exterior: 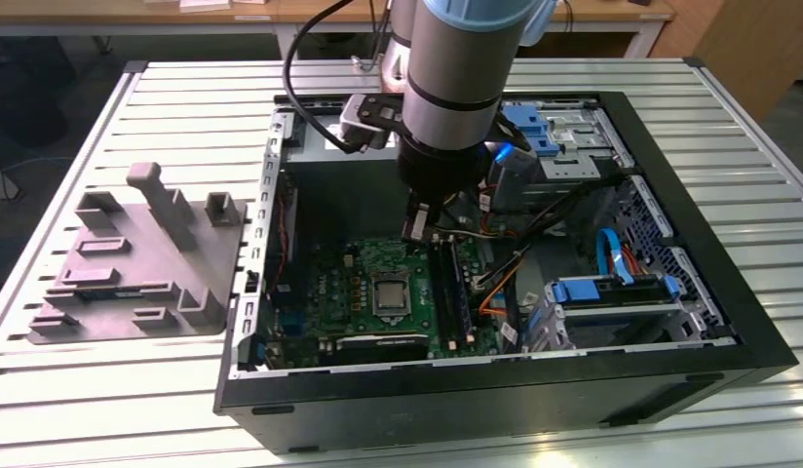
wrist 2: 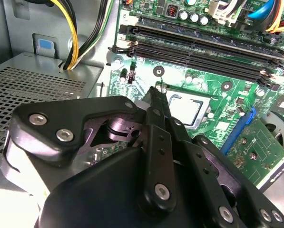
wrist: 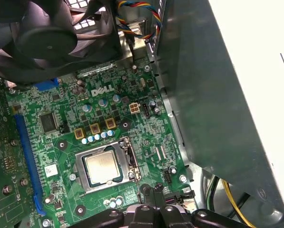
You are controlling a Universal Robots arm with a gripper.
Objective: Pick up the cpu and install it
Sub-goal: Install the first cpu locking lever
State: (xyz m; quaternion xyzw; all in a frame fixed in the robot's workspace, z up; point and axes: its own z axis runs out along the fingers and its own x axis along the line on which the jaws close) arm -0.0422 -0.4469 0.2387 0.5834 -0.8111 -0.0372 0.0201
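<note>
The open computer case is being viewed from high above in the exterior view, from some distance. In both wrist views the motherboard is being seen closely, past the gripper, from opposing sides; the cpu is being shared.

Grey cylindrical arm with black cable; black claw studded with silver screws.

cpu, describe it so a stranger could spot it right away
Look inside the open computer case at the green motherboard. The cpu lies in the metal-framed socket near the board's middle. It is the one plain pale silver square among dark chips.
</note>
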